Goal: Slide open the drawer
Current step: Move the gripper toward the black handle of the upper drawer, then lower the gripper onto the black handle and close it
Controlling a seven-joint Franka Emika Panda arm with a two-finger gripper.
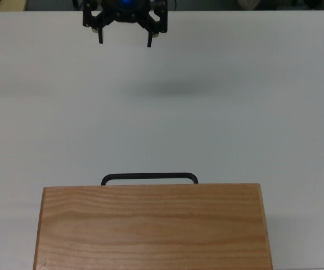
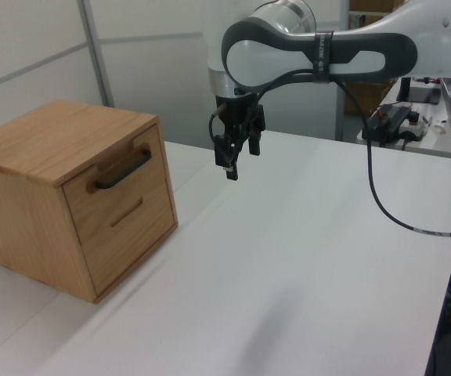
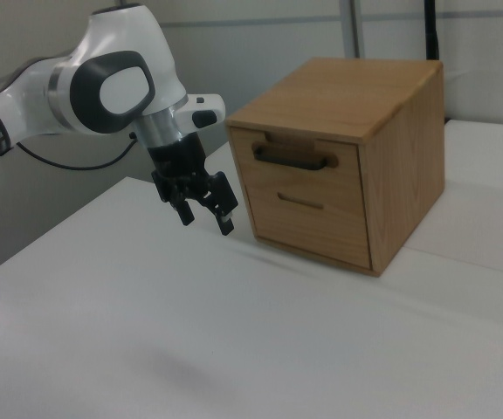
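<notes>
You are hovering the gripper (image 1: 124, 40), fingers spread and holding nothing, at twelve o'clock in the top view, while the drawer (image 3: 299, 160) is sitting shut at six, everything remaining.

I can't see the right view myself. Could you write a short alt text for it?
A white robot arm holds its black tool, fingers open, above a white table, short of a wooden cabinet at the right view's right. The cabinet's top drawer is shut, and its black bar handle faces the tool, untouched.
</notes>
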